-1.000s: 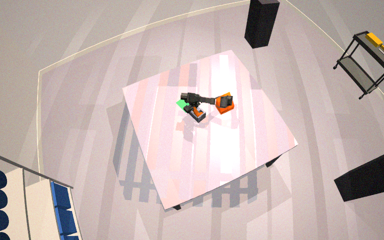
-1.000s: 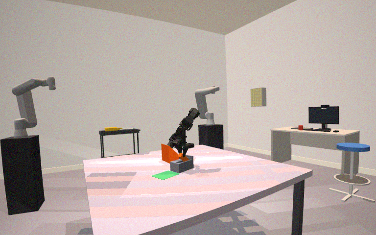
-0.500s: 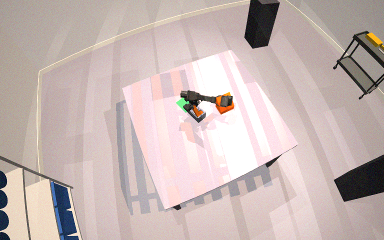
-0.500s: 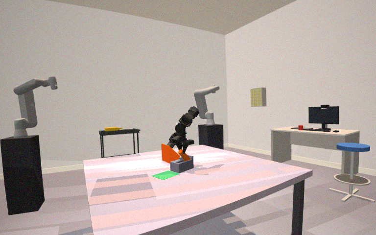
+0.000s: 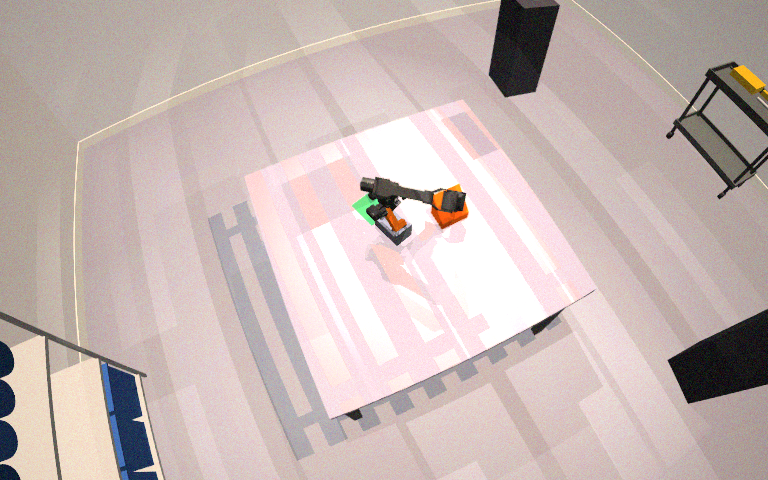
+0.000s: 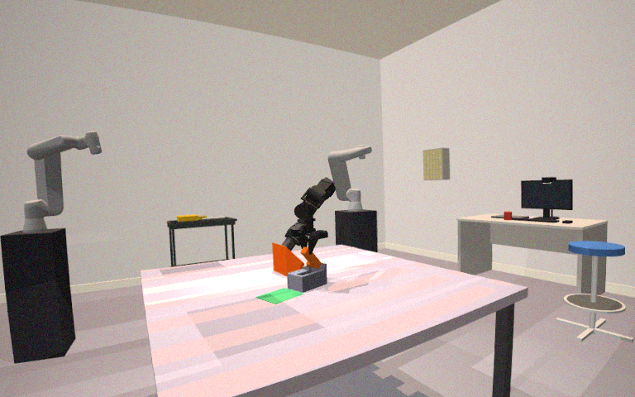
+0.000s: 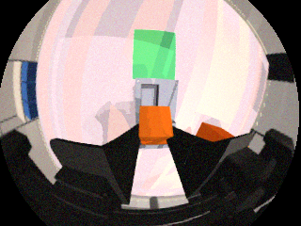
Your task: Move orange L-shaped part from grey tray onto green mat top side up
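The orange L-shaped part (image 5: pixel 397 222) (image 6: pixel 313 260) (image 7: pixel 156 121) is steeply tilted, its upper end pinched between the fingers. My gripper (image 5: pixel 387 212) (image 6: pixel 307 250) (image 7: pixel 152 127) is shut on it, above the tray. The part's L-shaped end points down over the far end of the grey tray (image 5: pixel 387 232) (image 6: pixel 299 281) (image 7: pixel 171 89); whether it still touches the tray is unclear. Part of the pocket shows empty in the wrist view. The green mat (image 5: pixel 363 208) (image 6: pixel 279 296) (image 7: pixel 154 54) lies flat beside the tray, with nothing on it.
A larger orange-red block (image 5: pixel 451 220) (image 6: pixel 284 260) (image 7: pixel 213 132) stands at the arm's base, near the tray. The arm reaches over from it. The table (image 5: pixel 346 356) (image 6: pixel 242 339) carries these things.
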`<state>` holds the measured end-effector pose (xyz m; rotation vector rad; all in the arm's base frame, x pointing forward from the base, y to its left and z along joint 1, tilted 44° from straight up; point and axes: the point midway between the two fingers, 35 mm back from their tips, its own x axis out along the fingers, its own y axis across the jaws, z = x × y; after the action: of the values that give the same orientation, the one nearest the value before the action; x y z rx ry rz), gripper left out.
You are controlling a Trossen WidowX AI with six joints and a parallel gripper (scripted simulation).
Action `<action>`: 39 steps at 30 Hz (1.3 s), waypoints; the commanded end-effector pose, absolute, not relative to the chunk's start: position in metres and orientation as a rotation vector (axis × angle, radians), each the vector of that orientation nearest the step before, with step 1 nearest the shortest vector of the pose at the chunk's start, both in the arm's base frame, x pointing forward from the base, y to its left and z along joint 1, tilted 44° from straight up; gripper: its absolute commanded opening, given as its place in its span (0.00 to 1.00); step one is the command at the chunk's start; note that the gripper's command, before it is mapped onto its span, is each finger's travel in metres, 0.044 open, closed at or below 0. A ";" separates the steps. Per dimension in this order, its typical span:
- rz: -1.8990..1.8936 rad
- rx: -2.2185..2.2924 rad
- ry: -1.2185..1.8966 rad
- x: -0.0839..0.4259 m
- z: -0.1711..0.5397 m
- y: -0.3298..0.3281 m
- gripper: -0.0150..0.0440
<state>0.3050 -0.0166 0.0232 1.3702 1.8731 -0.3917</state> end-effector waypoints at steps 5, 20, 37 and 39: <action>-0.390 1.360 1.872 0.307 0.033 -0.026 0.25; -0.391 1.360 1.872 0.312 0.026 -0.036 0.25; -0.392 1.357 1.868 0.337 -0.023 -0.084 0.25; -0.392 1.357 1.867 0.339 -0.029 -0.090 0.25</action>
<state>0.3359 -0.0801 -0.0176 1.3652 1.8616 -0.3914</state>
